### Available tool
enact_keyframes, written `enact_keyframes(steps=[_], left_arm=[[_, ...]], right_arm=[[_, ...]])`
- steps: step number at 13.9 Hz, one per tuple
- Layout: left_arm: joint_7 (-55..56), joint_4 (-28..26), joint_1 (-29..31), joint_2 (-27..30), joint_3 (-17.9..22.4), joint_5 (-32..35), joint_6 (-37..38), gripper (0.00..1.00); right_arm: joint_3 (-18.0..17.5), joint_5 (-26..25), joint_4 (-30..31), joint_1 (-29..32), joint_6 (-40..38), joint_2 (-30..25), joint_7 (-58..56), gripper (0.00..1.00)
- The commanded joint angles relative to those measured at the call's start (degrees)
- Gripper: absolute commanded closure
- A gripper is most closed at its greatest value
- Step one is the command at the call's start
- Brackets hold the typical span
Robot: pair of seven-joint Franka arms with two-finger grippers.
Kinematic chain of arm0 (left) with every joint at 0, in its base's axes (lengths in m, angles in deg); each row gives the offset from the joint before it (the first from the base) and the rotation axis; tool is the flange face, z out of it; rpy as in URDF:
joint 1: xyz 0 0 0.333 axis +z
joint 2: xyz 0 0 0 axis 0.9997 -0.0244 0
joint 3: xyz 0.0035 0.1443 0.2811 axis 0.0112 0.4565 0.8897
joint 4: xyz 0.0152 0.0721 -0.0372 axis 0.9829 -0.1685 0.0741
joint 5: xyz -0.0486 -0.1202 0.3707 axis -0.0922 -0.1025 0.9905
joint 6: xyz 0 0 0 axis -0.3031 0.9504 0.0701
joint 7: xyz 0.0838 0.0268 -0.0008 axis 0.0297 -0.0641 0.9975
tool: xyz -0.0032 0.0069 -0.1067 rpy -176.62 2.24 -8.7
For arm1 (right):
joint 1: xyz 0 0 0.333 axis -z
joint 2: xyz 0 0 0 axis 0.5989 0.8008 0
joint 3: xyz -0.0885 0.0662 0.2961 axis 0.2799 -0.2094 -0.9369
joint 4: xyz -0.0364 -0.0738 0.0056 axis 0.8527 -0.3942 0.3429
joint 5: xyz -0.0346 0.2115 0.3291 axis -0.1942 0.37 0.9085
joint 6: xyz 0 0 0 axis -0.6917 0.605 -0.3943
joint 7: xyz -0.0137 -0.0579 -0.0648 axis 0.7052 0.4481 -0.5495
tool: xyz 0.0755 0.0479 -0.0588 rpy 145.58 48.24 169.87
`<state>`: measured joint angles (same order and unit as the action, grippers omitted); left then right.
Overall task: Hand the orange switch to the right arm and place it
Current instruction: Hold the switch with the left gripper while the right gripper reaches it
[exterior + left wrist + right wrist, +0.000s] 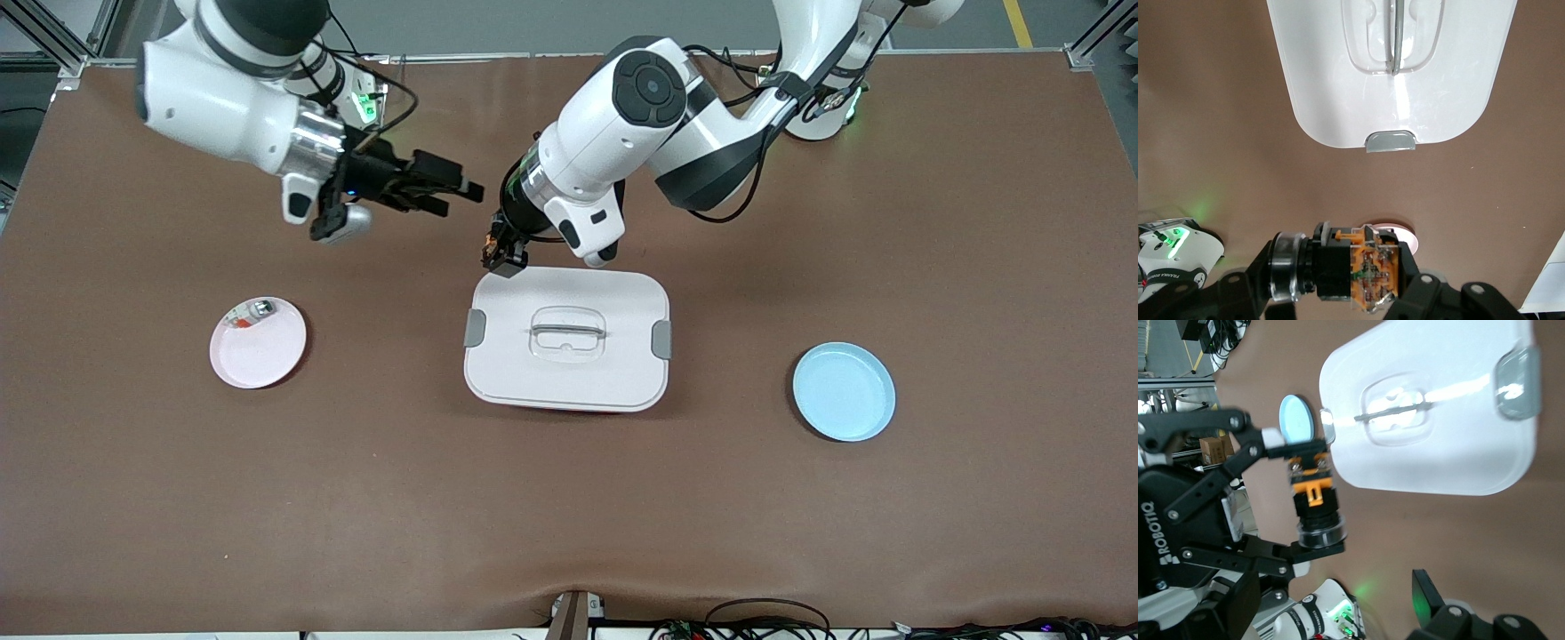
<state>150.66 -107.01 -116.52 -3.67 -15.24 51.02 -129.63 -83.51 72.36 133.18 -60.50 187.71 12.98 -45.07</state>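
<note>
We've got the orange switch (494, 252) clenched in the left gripper (498, 256) just over the white box (566, 338) edge, right gripper (449, 191) hanging wide open beside it, so a sloppy handover could drop it.

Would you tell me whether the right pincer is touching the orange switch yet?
Apart: the front view shows the open right pincer short of the orange switch, brown table between them.
</note>
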Motion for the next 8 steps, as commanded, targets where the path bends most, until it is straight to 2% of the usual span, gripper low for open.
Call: enact_keyframes(steps=[1, 5, 8], left_arm=[[0.18, 0.86, -0.20, -0.18, 0.15, -1.13, 0.13, 1.00], [0.18, 0.86, -0.20, -0.18, 0.15, -1.13, 0.13, 1.00], [0.09, 0.86, -0.20, -0.18, 0.15, -1.04, 0.04, 1.00]], right_arm=[[0.62, 6.17, 0.18, -0.72, 1.24, 2.38, -0.38, 0.00], [0.71, 11.45, -1.22, -2.22, 4.83, 5.19, -0.38, 0.00], [0.71, 11.63, -3.42, -2.22, 5.46, 7.65, -0.47, 0.00]])
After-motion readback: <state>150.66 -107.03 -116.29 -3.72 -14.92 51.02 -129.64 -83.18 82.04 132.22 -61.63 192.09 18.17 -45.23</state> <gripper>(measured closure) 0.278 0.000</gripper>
